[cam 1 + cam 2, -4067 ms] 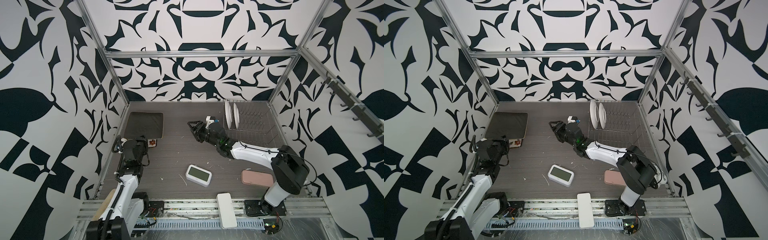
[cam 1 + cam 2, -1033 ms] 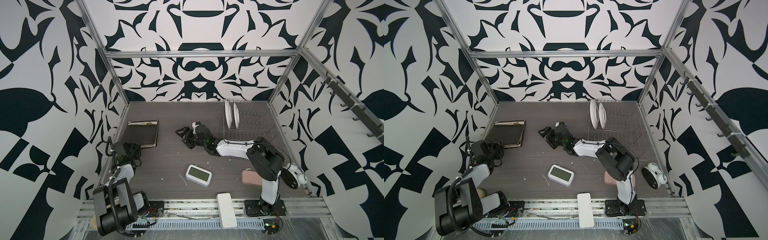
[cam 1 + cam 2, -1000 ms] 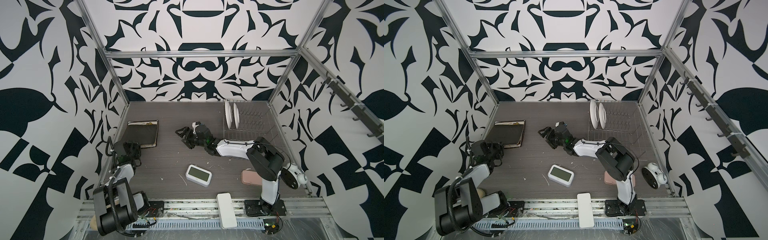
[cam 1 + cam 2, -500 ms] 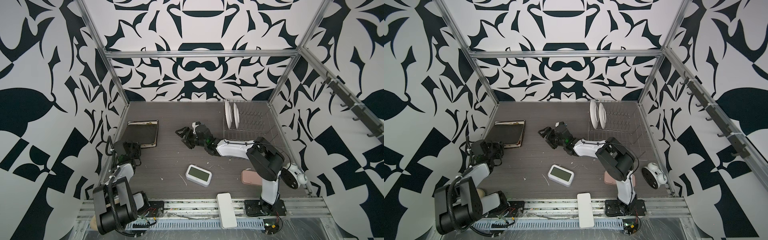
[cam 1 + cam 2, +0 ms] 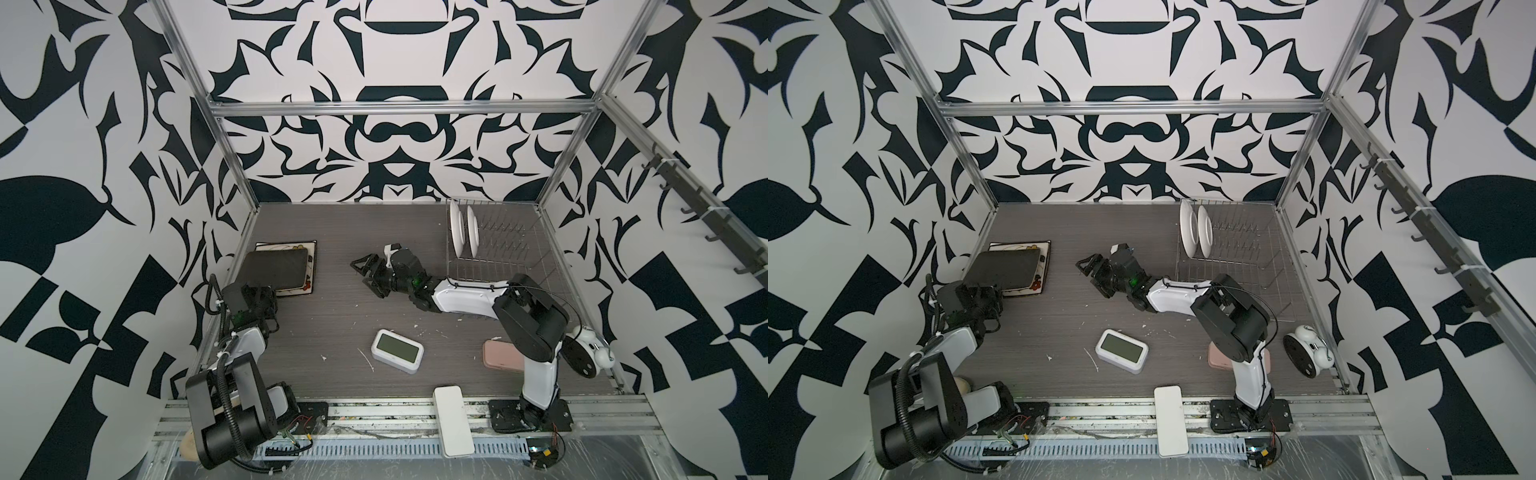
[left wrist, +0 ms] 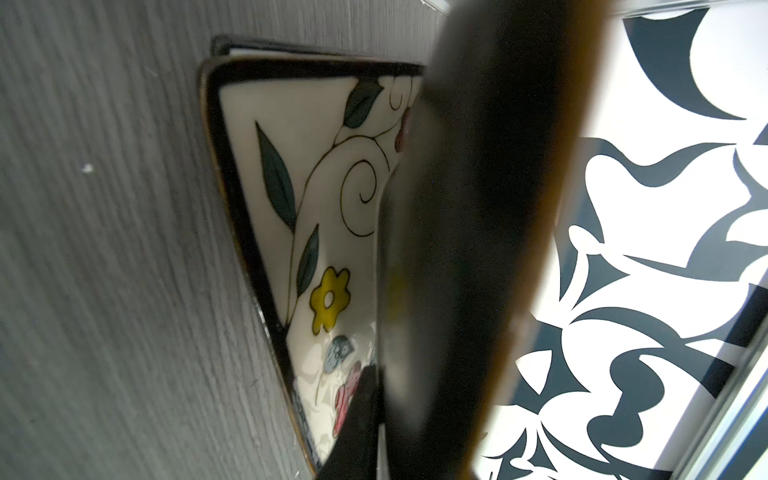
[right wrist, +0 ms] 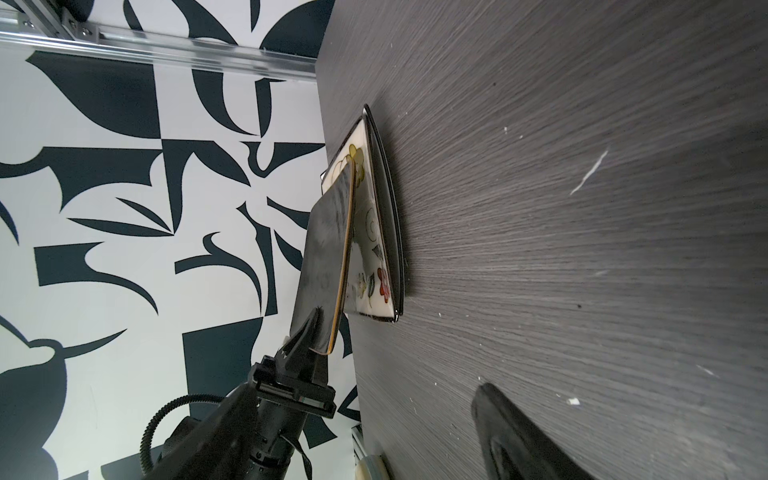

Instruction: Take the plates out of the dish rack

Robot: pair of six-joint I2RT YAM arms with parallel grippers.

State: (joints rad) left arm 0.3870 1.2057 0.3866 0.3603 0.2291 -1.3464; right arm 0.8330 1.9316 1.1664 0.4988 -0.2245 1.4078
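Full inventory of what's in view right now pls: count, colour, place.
rack: 1, silver wire, back right of the table
round plates: 2, white, upright at the rack's left end
dark plate: 1, black with tan edge, back left, tilted over the floral plate
stacked square plates: at least 2, top one cream with flowers, lying flat at back left
digital clock: 1, white with greenish screen, front centre
pink case: 1, pink, front right, partly hidden
alarm clock: 1, white and black, front right corner
slab: 1, white, on the front rail
left gripper: 1, black, shut on the dark plate's edge
right gripper: 1, black, open and empty, over mid-table
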